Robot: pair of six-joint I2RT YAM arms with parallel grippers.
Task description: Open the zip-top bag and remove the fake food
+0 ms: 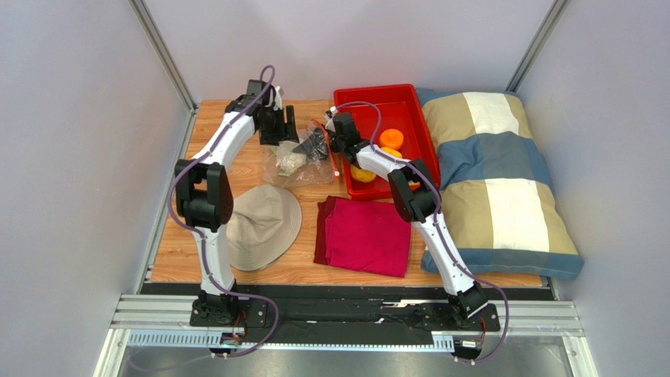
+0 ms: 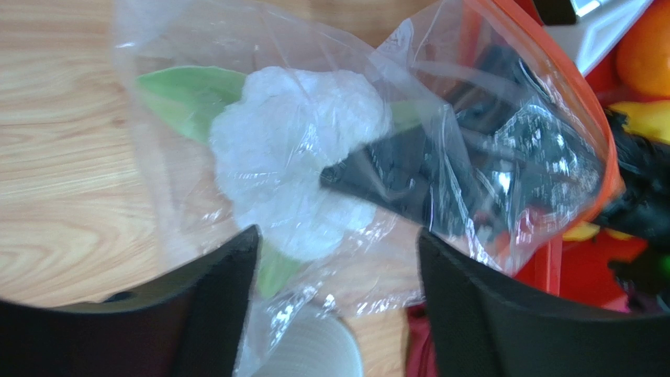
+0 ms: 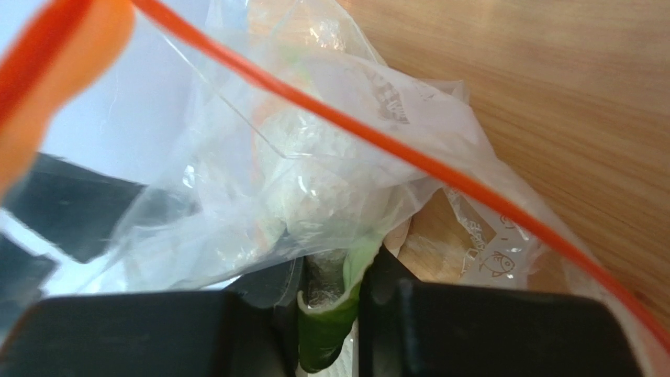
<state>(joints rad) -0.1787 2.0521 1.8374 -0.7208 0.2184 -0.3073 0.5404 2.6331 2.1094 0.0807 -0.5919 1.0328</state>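
The clear zip-top bag (image 1: 305, 166) lies on the wooden table left of the red tray, its orange-red zip strip (image 3: 440, 174) open. The white cauliflower (image 2: 291, 157) with green leaves is still inside it. My right gripper (image 3: 338, 271) reaches in through the bag's mouth and is shut on a green cauliflower leaf (image 3: 332, 326); it shows in the top view (image 1: 319, 144). My left gripper (image 2: 336, 236) is open wide, its jaws on either side of the bag's lower edge; in the top view (image 1: 277, 126) it is behind the bag. An orange (image 1: 391, 138) and a yellow fruit (image 1: 362, 173) lie in the tray.
The red tray (image 1: 377, 91) stands at the back, right of the bag. A striped pillow (image 1: 495, 181) fills the right side. A beige hat (image 1: 263, 224) and a folded red cloth (image 1: 366, 234) lie in front of the bag. Walls enclose the table.
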